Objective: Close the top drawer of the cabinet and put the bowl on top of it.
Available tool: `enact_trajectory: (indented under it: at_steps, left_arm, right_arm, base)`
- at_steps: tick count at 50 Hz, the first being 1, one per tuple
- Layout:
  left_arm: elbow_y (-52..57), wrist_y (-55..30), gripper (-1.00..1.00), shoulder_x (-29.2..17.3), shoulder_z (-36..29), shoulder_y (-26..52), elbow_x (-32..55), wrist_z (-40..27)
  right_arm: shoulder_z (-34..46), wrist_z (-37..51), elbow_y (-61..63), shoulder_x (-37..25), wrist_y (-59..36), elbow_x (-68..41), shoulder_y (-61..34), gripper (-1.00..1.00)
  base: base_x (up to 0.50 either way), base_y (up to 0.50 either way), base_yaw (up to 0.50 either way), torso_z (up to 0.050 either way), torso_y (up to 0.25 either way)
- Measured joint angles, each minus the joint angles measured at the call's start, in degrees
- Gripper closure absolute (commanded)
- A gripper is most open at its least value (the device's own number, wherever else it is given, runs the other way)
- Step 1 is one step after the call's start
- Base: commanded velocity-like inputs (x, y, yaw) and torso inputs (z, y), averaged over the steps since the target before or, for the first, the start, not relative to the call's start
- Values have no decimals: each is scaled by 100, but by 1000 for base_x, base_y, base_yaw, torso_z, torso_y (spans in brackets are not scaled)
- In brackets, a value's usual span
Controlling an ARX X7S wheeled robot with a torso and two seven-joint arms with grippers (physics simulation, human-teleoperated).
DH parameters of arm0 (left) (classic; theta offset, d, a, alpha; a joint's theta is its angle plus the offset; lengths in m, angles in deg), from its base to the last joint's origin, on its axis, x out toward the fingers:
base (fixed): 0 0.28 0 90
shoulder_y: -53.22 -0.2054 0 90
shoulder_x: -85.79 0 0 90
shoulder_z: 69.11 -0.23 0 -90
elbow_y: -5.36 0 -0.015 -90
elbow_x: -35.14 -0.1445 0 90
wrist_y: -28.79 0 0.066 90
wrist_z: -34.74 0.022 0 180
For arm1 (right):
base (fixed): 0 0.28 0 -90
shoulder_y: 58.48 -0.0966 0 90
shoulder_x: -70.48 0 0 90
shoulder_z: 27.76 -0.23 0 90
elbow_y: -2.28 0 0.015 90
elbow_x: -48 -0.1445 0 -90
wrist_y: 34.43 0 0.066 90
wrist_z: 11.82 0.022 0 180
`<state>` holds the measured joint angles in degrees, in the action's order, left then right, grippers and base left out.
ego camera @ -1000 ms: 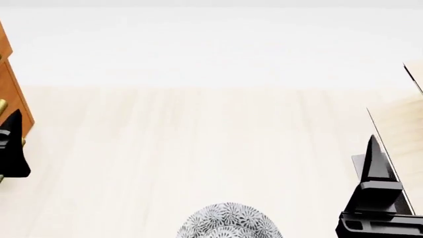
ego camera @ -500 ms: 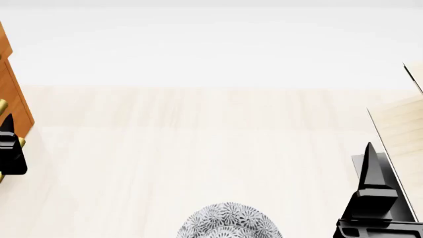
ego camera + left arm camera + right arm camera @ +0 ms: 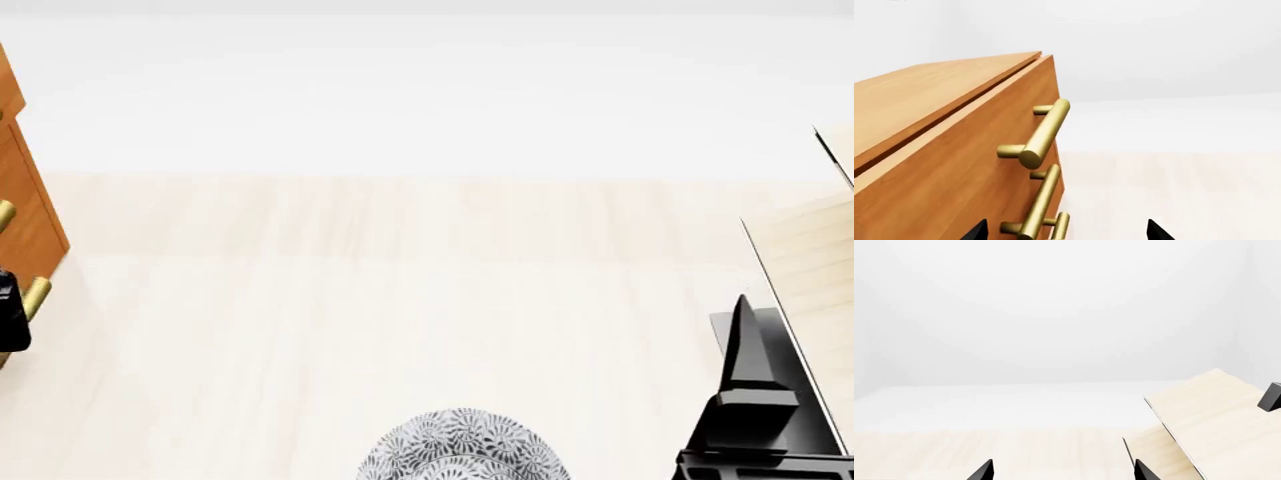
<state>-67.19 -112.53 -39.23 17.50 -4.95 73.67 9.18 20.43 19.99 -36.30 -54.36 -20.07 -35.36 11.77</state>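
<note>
Head view shows the bowl [image 3: 462, 447] low on the pale floor between 2 arms, both grippers spread and holding nothing; it looks hard, smooth and easy to break, so I would pinch its rim, not its round side

Both tools are glossy black, with fingertips [image 3: 742, 322] tapering to sharp points.

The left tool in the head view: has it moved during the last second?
Yes. The left tool has slid toward the view's left edge and lower, judged against the cabinet, which stayed in place.
</note>
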Motion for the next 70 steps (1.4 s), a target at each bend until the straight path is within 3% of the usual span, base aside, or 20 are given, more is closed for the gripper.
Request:
enact_trajectory:
  at_steps: [70]
  left_arm:
    - [-1242, 542, -100, 43, 217, 249, -415, -404]
  right_arm:
    - [345, -488, 66, -30, 494, 834, 474, -100]
  base:
    - [0, 0, 0, 0, 0]
